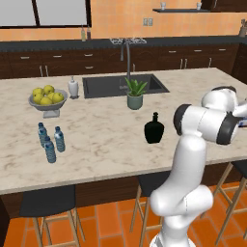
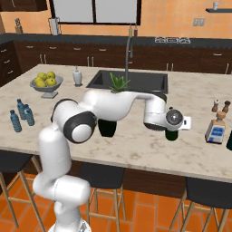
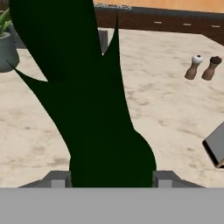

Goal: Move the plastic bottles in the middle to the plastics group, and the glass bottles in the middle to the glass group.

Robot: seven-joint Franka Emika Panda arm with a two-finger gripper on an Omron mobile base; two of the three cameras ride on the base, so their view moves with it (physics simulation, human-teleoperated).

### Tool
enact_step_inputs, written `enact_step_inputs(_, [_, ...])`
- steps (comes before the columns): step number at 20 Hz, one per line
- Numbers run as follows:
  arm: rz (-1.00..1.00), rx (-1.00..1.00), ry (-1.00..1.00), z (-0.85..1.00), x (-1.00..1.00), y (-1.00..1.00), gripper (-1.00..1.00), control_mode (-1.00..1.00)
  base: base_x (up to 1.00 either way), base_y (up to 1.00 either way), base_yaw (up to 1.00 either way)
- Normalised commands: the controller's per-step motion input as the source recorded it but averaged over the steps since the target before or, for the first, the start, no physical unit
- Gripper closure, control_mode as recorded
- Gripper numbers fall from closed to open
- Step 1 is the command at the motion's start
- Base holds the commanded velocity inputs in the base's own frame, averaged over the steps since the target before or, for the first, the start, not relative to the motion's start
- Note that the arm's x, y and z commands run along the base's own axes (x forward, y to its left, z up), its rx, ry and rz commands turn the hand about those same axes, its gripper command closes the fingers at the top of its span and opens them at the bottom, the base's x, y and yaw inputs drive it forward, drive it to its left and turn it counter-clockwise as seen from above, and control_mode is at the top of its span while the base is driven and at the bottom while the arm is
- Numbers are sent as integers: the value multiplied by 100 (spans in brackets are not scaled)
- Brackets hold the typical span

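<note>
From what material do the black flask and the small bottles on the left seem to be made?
Black flask: probably glass, opaque and smooth with a faint sheen. Small bottles: likely clear plastic, see-through bodies with blue labels and caps. The rendering leaves both uncertain.

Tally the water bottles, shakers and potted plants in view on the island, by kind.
Water bottles: 3
Shakers: 2
Potted plants: 1
Total: 6
</note>
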Motion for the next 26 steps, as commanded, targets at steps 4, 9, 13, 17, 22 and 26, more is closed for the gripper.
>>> enact_step_inputs(4, [-1, 0, 0, 0, -11, -42, 100, -100, 0, 0, 0])
enact_step_inputs(9, [-2, 0, 0, -2, -1, -44, 100, -100, 0, 0, 0])
enact_step_inputs(13, [-2, 0, 0, 0, 0, -33, 100, -100, 0, 0, 0])
enact_step_inputs(17, [-3, 0, 0, -4, 0, -20, 100, -100, 0, 0, 0])
enact_step_inputs(22, [-10, 0, 0, -1, 0, -2, 100, -100, 0, 0, 0])
enact_step_inputs(26, [-15, 0, 0, -3, 0, -16, 100, -100, 0, 0, 0])
